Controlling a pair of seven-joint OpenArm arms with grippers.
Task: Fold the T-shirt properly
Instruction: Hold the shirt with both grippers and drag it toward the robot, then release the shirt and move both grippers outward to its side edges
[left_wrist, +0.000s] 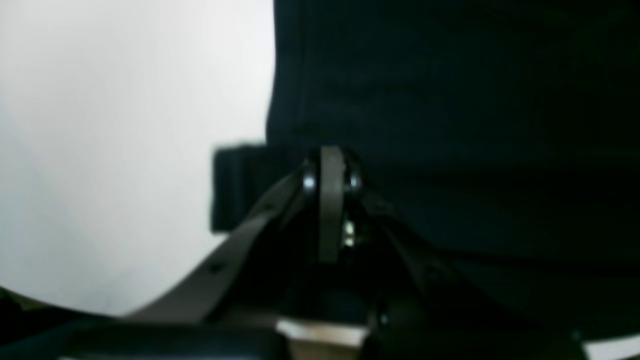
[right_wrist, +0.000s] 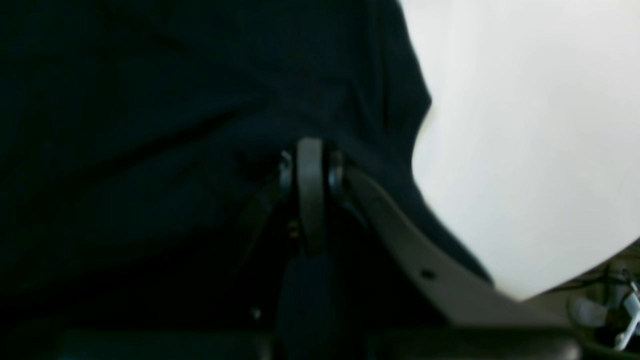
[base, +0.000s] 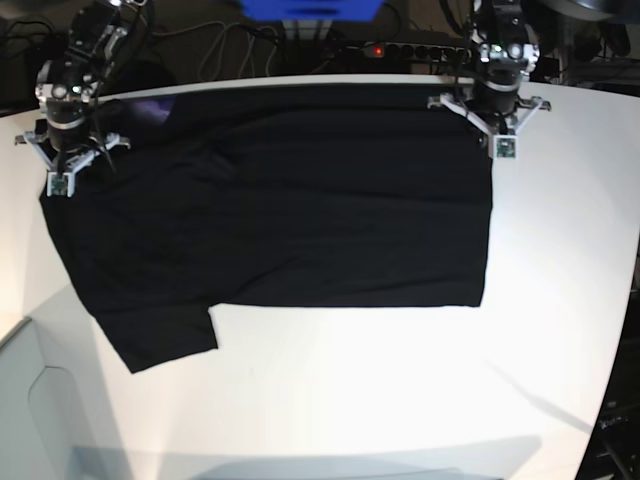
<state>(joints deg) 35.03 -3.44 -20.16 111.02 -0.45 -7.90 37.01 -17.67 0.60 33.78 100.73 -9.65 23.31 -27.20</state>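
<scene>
The black T-shirt (base: 300, 200) lies spread flat on the white table (base: 400, 390), plain side up, with one short sleeve (base: 165, 340) pointing toward the front left. A small purple patch (base: 150, 110) peeks out at its far left edge. My left gripper (base: 497, 128) stands over the shirt's far right corner; in the left wrist view it (left_wrist: 331, 162) is shut and empty, with the black cloth (left_wrist: 450, 100) below its tip. My right gripper (base: 62, 165) is at the far left shoulder area; in the right wrist view it (right_wrist: 310, 150) is shut and empty above the black cloth (right_wrist: 150, 125).
Behind the table's back edge lie a power strip (base: 400, 47) with a red light, cables (base: 240, 50) and a blue object (base: 310, 8). The table's curved front edge (base: 300, 465) runs across the bottom, and bare white tabletop shows in front of the shirt.
</scene>
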